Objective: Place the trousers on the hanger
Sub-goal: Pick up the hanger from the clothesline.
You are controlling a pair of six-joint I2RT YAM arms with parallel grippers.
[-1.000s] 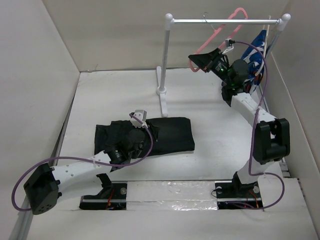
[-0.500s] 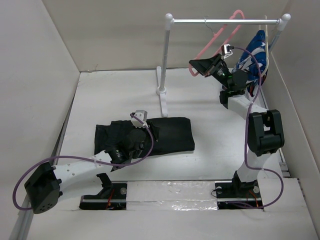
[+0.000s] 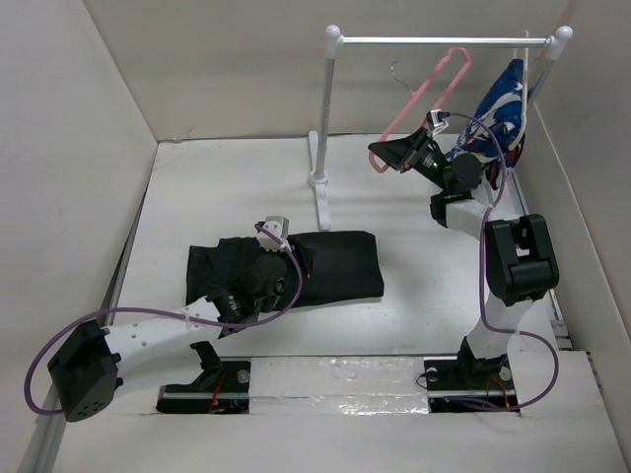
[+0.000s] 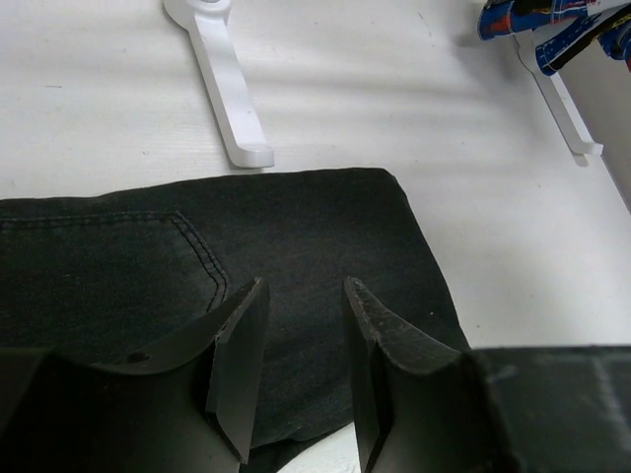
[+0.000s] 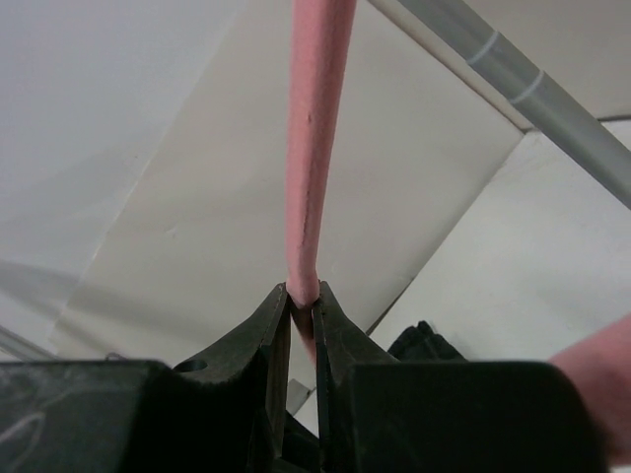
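Trousers (image 3: 330, 261), black and folded, lie flat on the white table (image 3: 227, 187), near its middle and just in front of the foot of the rail stand (image 3: 324, 118). The left tool (image 3: 258, 286) is over the near part of the cloth. In the left wrist view, the left tool (image 4: 304, 291) has its two fingers moderately apart with nothing gripped between them, and the trousers (image 4: 296, 227) fill the view under them, a stitched pocket seam at the left. The fingertips do not touch the fabric.

The right tool (image 3: 386, 156) is raised at the far right, below the silver rail. In the right wrist view the right tool (image 5: 301, 296) is closed tightly on a pink bar of the hanger (image 5: 317, 138). From above, the hanger (image 3: 424, 89) is tilted, and its thin metal hook appears below the rail and apart from it. A blue, white and red patterned garment (image 3: 498, 108) hangs at the right end of the stand, just beside the right arm.
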